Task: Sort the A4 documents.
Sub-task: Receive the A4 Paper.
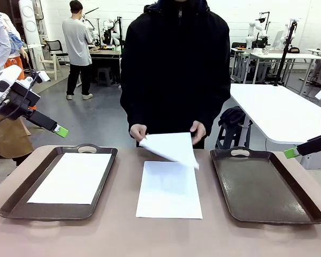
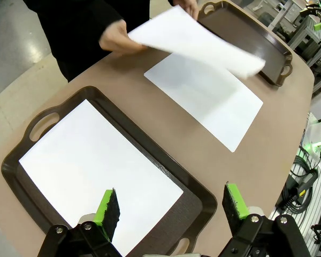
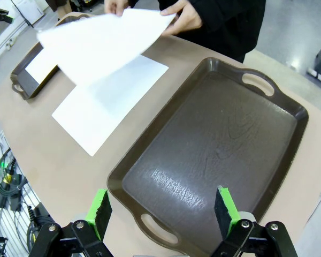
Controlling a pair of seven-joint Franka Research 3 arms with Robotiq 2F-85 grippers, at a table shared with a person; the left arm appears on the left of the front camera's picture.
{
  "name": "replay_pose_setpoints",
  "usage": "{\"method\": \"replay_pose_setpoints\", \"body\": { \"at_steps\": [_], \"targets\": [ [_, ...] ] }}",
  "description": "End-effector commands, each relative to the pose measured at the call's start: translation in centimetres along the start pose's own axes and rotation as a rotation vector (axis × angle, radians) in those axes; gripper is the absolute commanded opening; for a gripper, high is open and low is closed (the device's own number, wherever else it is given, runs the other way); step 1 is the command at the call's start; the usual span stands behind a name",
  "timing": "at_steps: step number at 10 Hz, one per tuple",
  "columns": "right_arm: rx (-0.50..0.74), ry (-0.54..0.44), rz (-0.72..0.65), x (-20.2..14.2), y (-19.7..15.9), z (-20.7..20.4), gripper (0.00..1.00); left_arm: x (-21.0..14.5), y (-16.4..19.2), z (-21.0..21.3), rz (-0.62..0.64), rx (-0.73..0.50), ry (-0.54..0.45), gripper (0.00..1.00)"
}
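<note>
As the person's hands (image 1: 138, 131) hold a sheet (image 1: 171, 148) aslant, both jaws gape.

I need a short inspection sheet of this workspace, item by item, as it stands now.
Surface: brown table; left tray; right tray without paper.
Job's things: first sheet in left tray; second sheet flat between trays; third sheet lifted in person's hands.
Clutter: nothing seen.
Claws: left claw open, holds nothing; right claw open, holds nothing.
Cables: black cable by left arm.
Surroundings: white table behind.
</note>
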State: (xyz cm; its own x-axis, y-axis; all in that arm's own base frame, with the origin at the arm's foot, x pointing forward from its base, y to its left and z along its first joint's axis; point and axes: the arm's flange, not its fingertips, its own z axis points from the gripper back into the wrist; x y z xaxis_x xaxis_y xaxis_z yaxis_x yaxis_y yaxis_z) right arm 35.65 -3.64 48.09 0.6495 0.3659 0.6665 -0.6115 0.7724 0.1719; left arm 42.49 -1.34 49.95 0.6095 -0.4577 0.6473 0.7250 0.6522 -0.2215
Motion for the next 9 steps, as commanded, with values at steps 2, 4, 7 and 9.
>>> {"method": "replay_pose_setpoints", "body": {
  "at_steps": [2, 4, 7, 9],
  "targets": [
    [0.017, -0.008, -0.002, -0.08, -0.15, -0.21, 1.0, -0.03, 0.0, 0.13, -0.001, 0.001, -0.002, 1.0],
    [0.017, -0.008, -0.002, -0.08, -0.15, -0.21, 1.0, -0.03, 0.0, 0.13, -0.001, 0.001, -0.002, 1.0],
    [0.017, -0.008, -0.002, -0.08, -0.15, -0.21, 1.0, -0.03, 0.0, 0.13, -0.001, 0.001, -0.002, 1.0],
    [0.017, -0.008, -0.002, -0.08, -0.15, -0.21, 1.0, -0.03, 0.0, 0.13, -0.001, 0.001, -0.002, 1.0]
  ]
}}
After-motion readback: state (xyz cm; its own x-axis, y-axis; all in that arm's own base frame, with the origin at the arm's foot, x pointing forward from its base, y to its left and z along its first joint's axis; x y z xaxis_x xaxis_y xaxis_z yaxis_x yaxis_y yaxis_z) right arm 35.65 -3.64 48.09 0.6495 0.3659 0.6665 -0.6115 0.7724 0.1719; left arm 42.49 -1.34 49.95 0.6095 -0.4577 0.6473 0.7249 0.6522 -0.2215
